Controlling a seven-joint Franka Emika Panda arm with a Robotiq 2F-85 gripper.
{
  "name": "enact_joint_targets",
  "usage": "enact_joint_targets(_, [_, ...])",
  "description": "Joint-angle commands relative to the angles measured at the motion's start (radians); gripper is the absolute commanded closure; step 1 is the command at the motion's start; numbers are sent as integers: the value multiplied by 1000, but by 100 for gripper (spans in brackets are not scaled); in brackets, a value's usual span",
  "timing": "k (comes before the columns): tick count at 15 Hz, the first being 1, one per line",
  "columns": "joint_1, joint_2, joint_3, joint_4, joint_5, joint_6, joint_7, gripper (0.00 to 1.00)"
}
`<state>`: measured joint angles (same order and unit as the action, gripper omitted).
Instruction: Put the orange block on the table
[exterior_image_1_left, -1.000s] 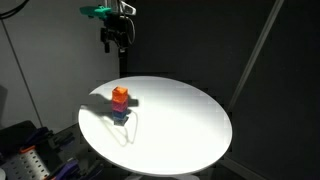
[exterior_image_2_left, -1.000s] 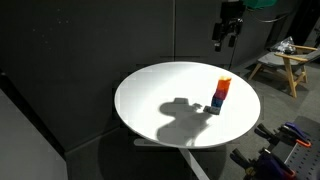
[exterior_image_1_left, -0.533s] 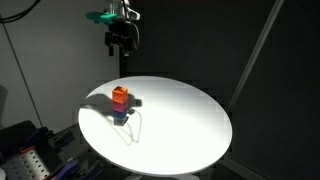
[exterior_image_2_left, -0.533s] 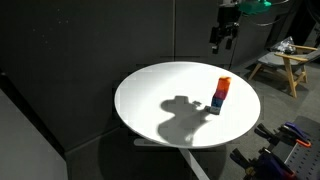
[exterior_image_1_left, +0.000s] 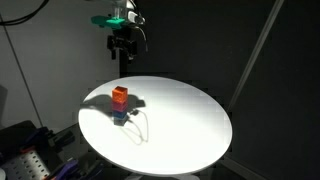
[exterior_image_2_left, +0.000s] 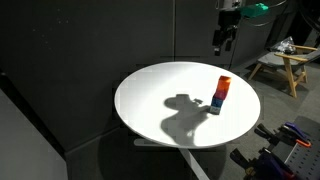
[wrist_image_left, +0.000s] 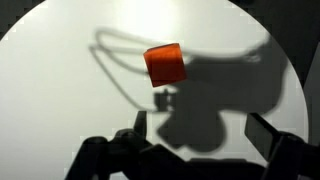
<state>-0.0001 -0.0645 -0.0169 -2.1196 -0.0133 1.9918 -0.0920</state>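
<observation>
In an exterior view the orange block (exterior_image_1_left: 120, 96) sat on top of a small stack, above a blue block (exterior_image_1_left: 120, 117), near the 9 o'clock edge of the table (exterior_image_1_left: 185, 125) — not on the white top itself. My pincer (exterior_image_1_left: 122, 50) hung well above the stack, at about 12 o'clock from it, spread wide and gripping nothing. In the wrist view the orange block (wrist_image_left: 165, 64) lay toward 11 o'clock of the gap — clear of both fingers (wrist_image_left: 138, 122).
</observation>
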Motion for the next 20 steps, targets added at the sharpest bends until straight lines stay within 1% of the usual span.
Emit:
enact_joint_targets(1, [-9,0,-9,-7,-11,16,-79,0])
enact_joint_targets(4, [-9,19,-12,-16,-16,54,-100,0])
enact_joint_targets(12, [-13,88,-14,-47,-41,194,-70,0])
enact_joint_targets(14, [-15,99,-16,-53,-50,207,-58,0])
enact_joint_targets(20, [-21,90,-20,-88,-53,194,-66,0])
